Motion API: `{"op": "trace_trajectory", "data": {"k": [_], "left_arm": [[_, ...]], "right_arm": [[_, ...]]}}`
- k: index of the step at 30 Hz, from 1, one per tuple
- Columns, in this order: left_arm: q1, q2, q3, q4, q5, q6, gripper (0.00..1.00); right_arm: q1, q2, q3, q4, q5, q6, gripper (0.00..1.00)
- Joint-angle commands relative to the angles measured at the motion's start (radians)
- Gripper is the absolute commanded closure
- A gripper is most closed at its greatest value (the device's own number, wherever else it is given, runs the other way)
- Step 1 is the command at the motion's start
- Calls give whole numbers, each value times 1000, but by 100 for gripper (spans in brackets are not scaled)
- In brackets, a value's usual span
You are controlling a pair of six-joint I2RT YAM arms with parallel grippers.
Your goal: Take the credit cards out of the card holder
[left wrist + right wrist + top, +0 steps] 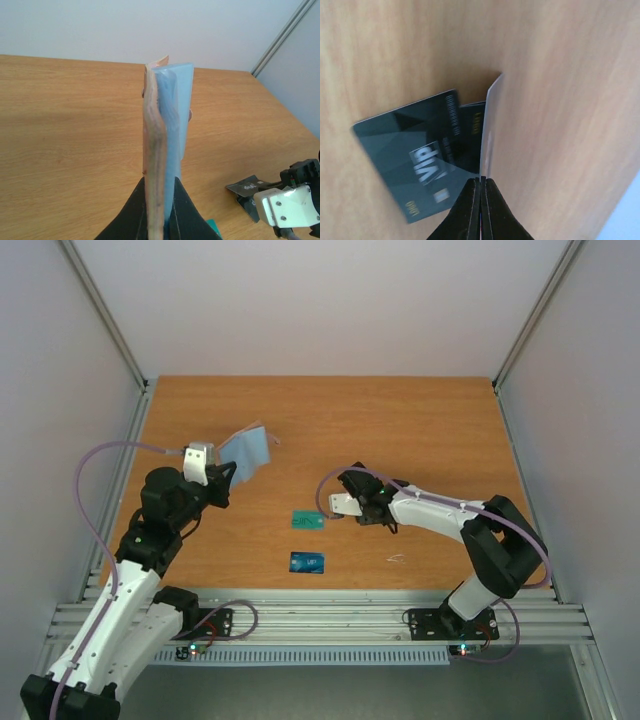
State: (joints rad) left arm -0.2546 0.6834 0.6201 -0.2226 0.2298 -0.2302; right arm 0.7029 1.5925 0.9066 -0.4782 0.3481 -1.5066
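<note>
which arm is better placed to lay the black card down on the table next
Right. The right claw is shut on the black card, low over the table near the green card. The left claw is busy, clamped on the card holder held upright.

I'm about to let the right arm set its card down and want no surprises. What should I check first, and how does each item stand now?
1. Grip: right gripper shut on the black card: ok.
2. Hold: left gripper clamped on the card holder, raised off the table: ok.
3. Already out: green card and dark blue card lie flat on the table: ok.
4. Spacing: black card apart from the green card: ok.
5. Pockets of the card holder empty: cannot tell, it is seen edge-on.
</note>
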Motion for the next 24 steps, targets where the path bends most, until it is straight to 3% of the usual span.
{"op": "trace_trajectory", "data": {"k": [1, 12, 18, 20, 24], "left_arm": [[2, -2, 4, 32, -14, 23, 100], [2, 11, 3, 50, -4, 22, 100], [1, 10, -2, 56, 1, 16, 100], [2, 6, -1, 53, 8, 17, 100], [1, -3, -4, 47, 26, 22, 100]], "right_arm": [[13, -32, -31, 218, 89, -108, 99], [27, -113, -103, 98, 25, -75, 99], [27, -64, -117, 86, 12, -80, 98], [26, -54, -109, 60, 20, -67, 90], [30, -95, -125, 41, 46, -65, 51]]}}
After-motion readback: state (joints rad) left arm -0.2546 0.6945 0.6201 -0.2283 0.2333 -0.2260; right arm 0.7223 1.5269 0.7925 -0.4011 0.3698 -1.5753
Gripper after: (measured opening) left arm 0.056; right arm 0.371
